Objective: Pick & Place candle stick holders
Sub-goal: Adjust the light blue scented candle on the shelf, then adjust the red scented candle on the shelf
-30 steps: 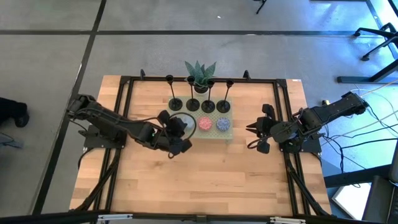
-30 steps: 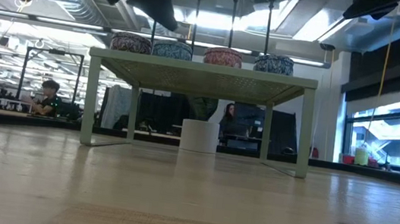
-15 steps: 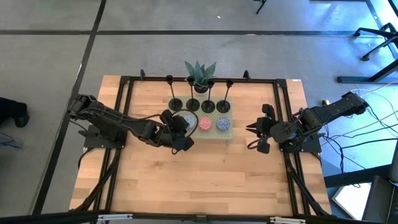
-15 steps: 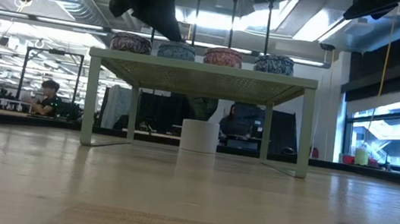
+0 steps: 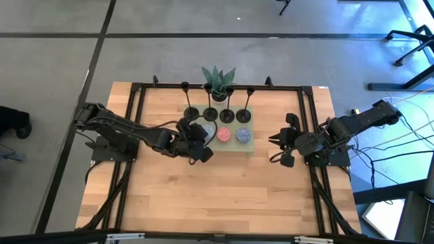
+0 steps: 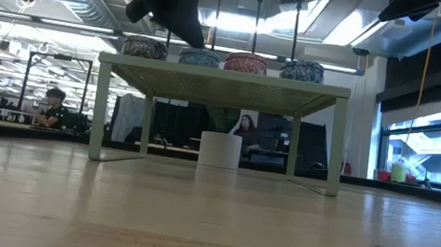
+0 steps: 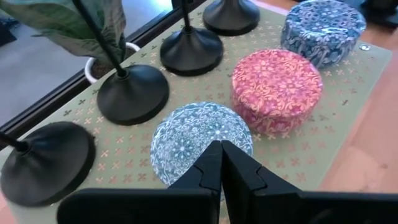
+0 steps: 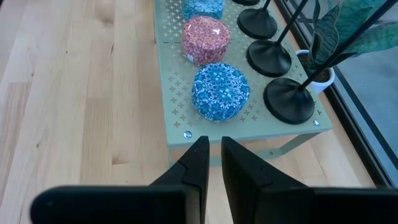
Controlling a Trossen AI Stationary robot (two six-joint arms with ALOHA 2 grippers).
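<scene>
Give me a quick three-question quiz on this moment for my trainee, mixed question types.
1. True or false: the left gripper is shut on a candle stick holder.
2. How many candle stick holders stand on the green shelf?
3. Which gripper is at the shelf, above the patterned tins? A) left B) right C) both

Key:
1. False; its fingers are shut on nothing, over the pale blue tin.
2. Four.
3. A; the right gripper waits apart, beside the shelf.
</scene>
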